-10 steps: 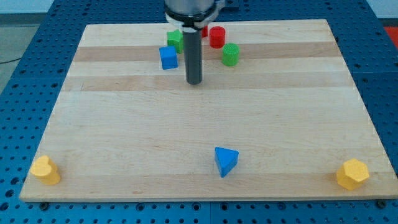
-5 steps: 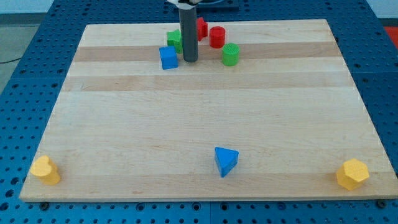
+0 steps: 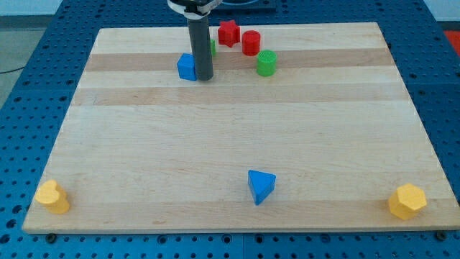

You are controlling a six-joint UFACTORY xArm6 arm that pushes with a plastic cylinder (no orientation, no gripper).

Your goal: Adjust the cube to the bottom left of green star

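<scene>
The blue cube (image 3: 187, 67) sits near the view's top, left of centre on the wooden board (image 3: 237, 144). My tip (image 3: 205, 78) rests right against the cube's right side. The rod hides most of the green star (image 3: 212, 47), of which only a sliver shows to the rod's right, above and right of the cube.
A red star (image 3: 228, 33), a red cylinder (image 3: 250, 43) and a green cylinder (image 3: 267, 63) stand to the right of the rod. A blue triangular block (image 3: 260, 185) lies near the view's bottom. Yellow blocks sit at the bottom left corner (image 3: 52, 196) and bottom right corner (image 3: 407, 201).
My tip moved level toward the view's top, then left, to the blue cube's right side. The cube has shifted slightly left.
</scene>
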